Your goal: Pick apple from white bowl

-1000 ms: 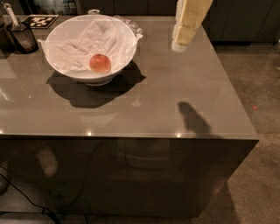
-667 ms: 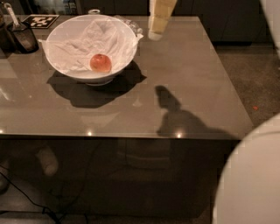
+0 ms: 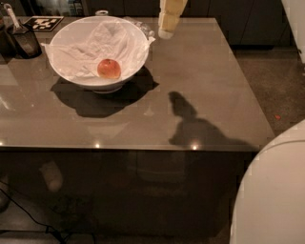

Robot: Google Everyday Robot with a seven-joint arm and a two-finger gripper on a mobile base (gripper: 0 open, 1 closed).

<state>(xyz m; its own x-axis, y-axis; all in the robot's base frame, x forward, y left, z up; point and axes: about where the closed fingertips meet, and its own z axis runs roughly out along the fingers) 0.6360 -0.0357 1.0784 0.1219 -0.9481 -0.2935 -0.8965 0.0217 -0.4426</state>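
Note:
The apple [image 3: 109,68], small and red-orange with a yellowish patch, lies in the white bowl [image 3: 135,40], which is wide, lined with crumpled white paper and stands at the back left of the grey table [image 3: 209,95]. My gripper [image 3: 167,29] hangs at the top of the camera view, above the table just right of the bowl's rim and apart from the apple. It holds nothing that I can see.
A small dark cup with a utensil [image 3: 24,38] stands at the far left, beside a black-and-white marker tag [image 3: 44,22]. A small white cap [image 3: 101,13] sits behind the bowl. My white arm casing [image 3: 271,200] fills the lower right corner. The table's right edge borders the floor.
The gripper has moved left, from over the table's back right corner to just beside the bowl's right rim. Its shadow has shifted left and my arm casing has come into view at the lower right.

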